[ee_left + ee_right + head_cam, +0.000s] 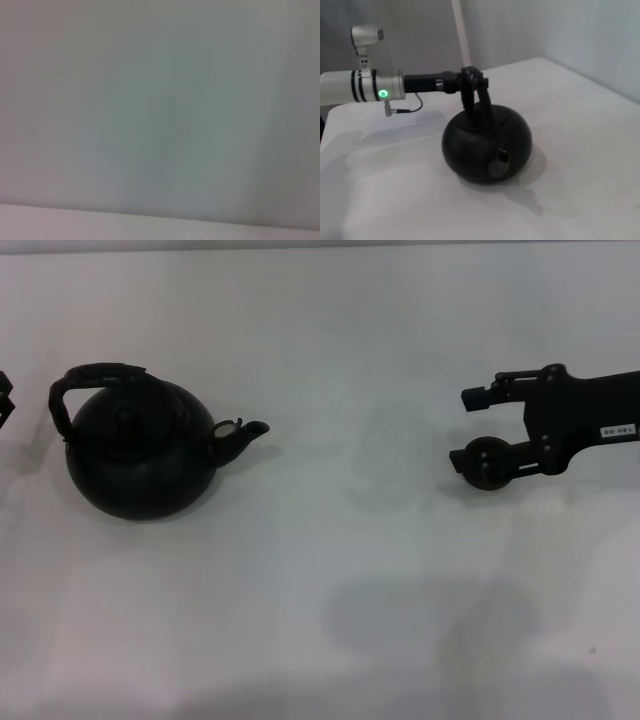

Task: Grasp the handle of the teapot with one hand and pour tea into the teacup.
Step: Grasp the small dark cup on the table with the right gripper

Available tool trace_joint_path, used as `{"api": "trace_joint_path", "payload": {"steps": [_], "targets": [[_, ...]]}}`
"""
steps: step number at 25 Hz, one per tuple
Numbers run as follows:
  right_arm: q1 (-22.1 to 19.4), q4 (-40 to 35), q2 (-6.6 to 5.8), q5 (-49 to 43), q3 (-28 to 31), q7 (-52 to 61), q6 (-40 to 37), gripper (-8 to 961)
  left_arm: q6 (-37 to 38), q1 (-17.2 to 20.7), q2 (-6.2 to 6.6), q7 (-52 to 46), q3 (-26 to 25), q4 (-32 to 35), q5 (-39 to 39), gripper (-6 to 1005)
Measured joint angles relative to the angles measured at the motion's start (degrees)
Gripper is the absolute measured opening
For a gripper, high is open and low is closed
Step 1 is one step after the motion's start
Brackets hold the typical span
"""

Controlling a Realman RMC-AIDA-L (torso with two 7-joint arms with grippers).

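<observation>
Black matte teapot sits upright near the tabletop's left edge, spout toward the right edge, handle arched on top. Right gripper hovers near the right edge, well apart, fingers spread wide, empty. Left gripper reaches beside the handle; finger state cannot be told.

Left wrist view: only a pale, featureless surface, possibly the white tabletop. A lighter band runs along one edge. No gripper fingers or objects appear.
</observation>
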Motion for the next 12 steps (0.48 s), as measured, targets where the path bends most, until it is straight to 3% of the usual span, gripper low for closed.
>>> {"api": "trace_joint_path", "payload": {"steps": [12], "targets": [[0.3, 0.5, 0.09, 2.9, -4.3, 0.5, -2.3, 856, 0.1, 0.0, 0.09, 0.3, 0.0, 0.0, 0.0, 729]]}}
